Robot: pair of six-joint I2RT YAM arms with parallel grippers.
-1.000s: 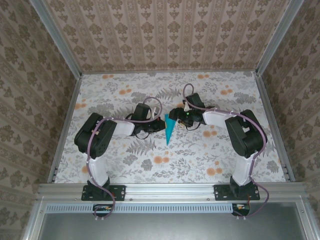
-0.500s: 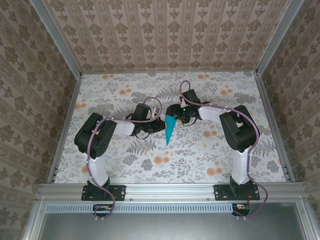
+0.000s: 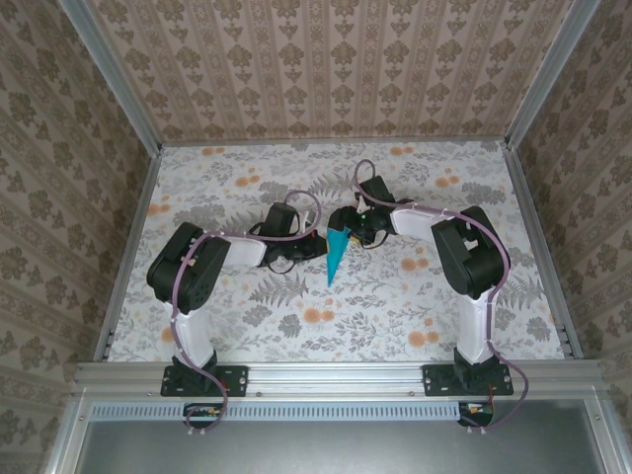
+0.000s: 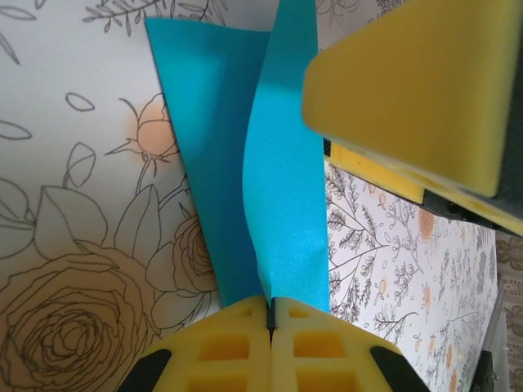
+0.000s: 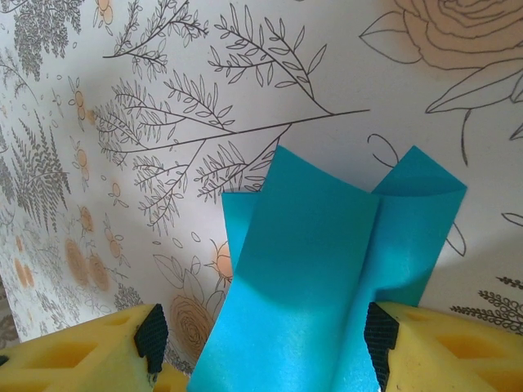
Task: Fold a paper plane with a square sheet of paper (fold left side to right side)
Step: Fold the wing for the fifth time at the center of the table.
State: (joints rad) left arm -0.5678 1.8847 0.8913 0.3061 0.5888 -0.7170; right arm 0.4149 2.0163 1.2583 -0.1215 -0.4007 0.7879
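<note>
Top external shows the plane (image 3: 335,259) at mid-desk (image 3: 247,326), tip toward the arm bases. In the left wrist view I see the left jaws pinched shut on its fold. The right jaws stand wide, straddling its broad end.

Two-armed meeting at mid-table, seen from above: the left arm (image 3: 193,272) rises from its base at the near edge, elbow out to the left, forearm reaching right. Its wrist camera shows the left gripper (image 4: 270,322) with yellow pads pressed flat together, pinching an edge of the paper plane (image 4: 282,188). The right arm (image 3: 472,259) mirrors the pose, elbow out to the right, forearm angled left and slightly far. The right gripper (image 3: 350,229) stands with its 2 fingers (image 5: 73,355) spread wide, the paper between them, close beside the left gripper.
</note>
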